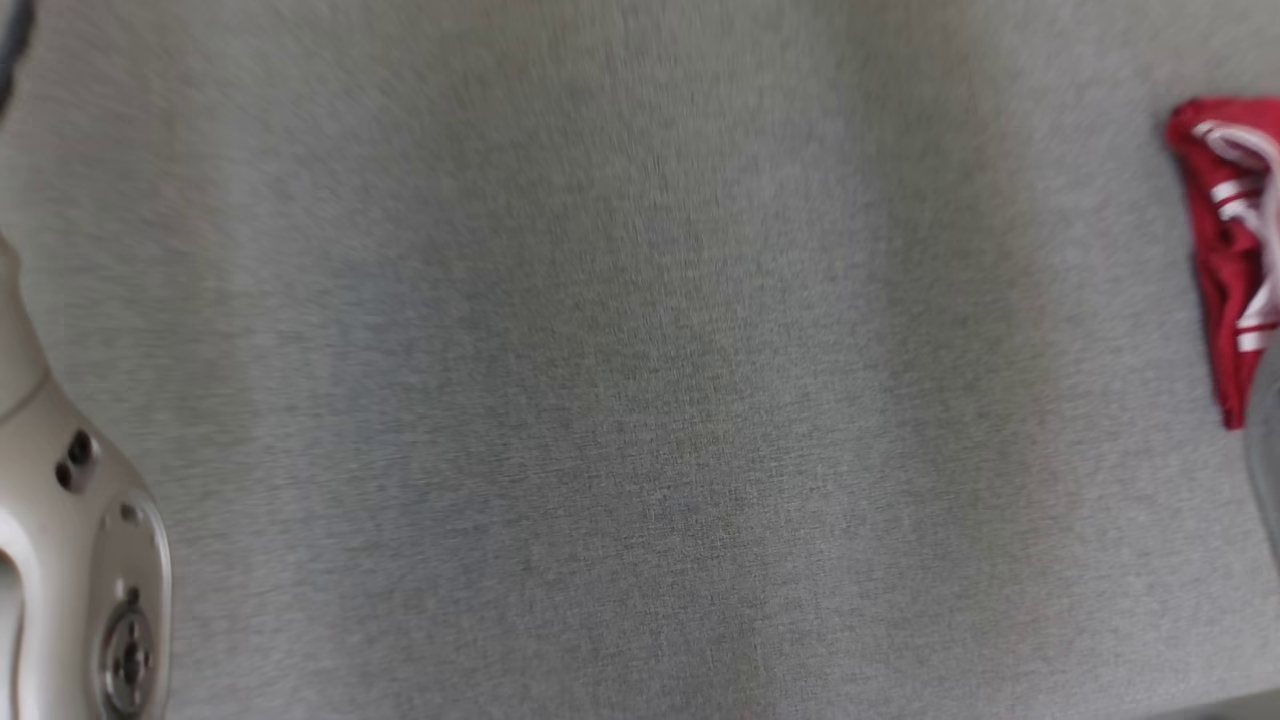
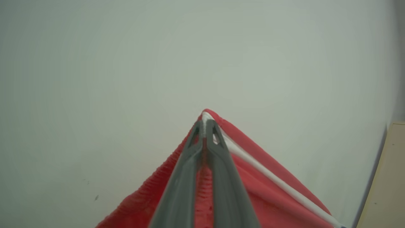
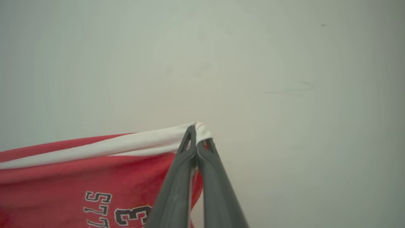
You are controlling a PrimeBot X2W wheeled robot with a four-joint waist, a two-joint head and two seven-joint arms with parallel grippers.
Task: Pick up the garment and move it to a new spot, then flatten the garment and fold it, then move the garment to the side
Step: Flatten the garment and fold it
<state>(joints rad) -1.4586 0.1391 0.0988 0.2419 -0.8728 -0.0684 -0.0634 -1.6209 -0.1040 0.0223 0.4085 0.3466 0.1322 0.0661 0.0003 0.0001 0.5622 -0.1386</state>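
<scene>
The garment (image 2: 259, 190) is red knit cloth with a white band along one edge. My left gripper (image 2: 205, 127) is shut on a corner of it, where the white band meets the red. My right gripper (image 3: 196, 134) is shut on another corner (image 3: 202, 129) at the white band's end. From there the garment (image 3: 79, 171) stretches off to the left, with black and white printed lettering low on it. In the head view a red cloth with white stripes (image 1: 1225, 250) shows at the right edge; I cannot tell if it is the same garment.
A grey fabric surface (image 1: 640, 400) spreads across the blurred head view. A pale robot arm (image 1: 70, 540) rises at its lower left. Behind the held cloth in both wrist views is a plain pale background. A beige panel (image 2: 386, 177) stands at the left wrist view's right edge.
</scene>
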